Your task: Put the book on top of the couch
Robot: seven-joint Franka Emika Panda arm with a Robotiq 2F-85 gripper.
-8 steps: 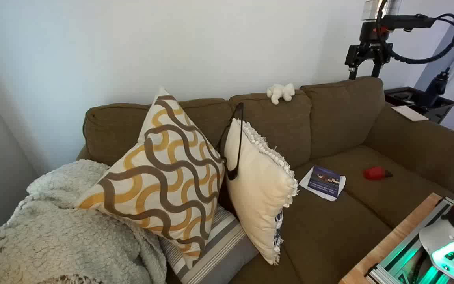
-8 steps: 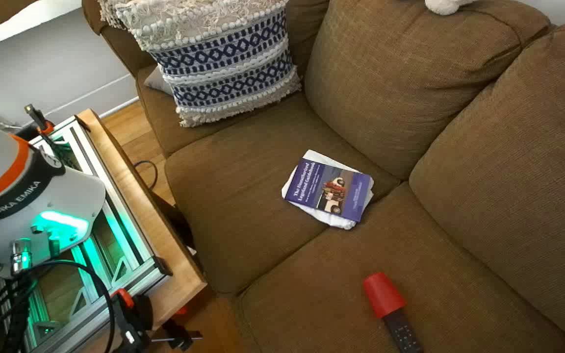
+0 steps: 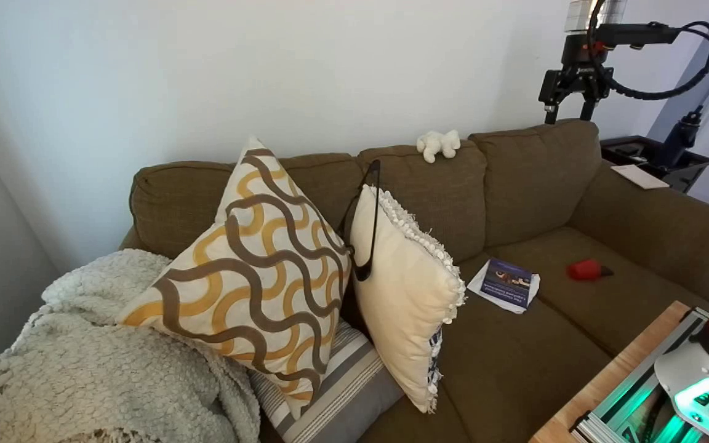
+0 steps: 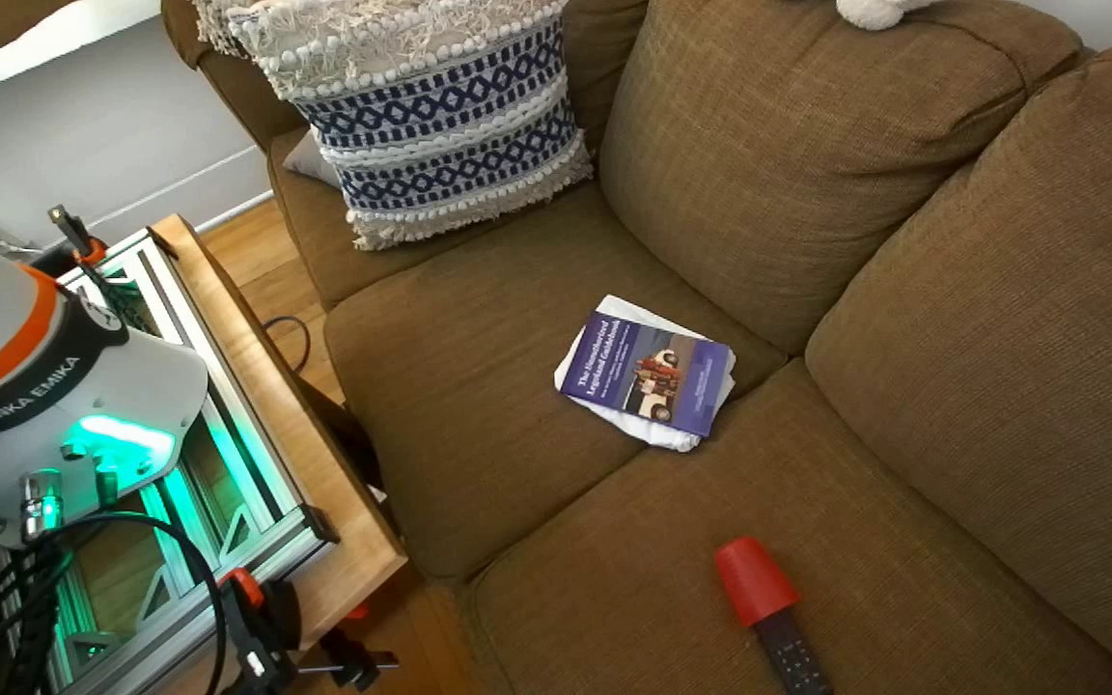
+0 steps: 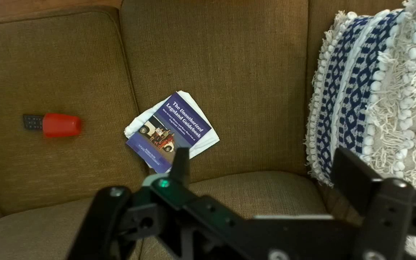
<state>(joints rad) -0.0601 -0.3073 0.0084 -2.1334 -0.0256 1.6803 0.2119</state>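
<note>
One book [image 4: 648, 374] is shown lying on a white sheet [image 4: 672, 437] on the seat of the couch [image 4: 498, 386]; the gripper [image 5: 262, 159] is held well apart from it, its fingers [image 5: 181, 164] spread wide with nothing grasped. Should the top of the backrest [image 4: 788, 154] be meant, lifting and placing are both judged to remain, no part of the transfer being done

Free way from above to book [image 4: 648, 372], free couch [image 4: 479, 386] between it and pillow [image 4: 450, 125], this pillow blocking one side, red cup [image 4: 756, 581] on the other, cushions [image 4: 788, 164] rising behind.
</note>
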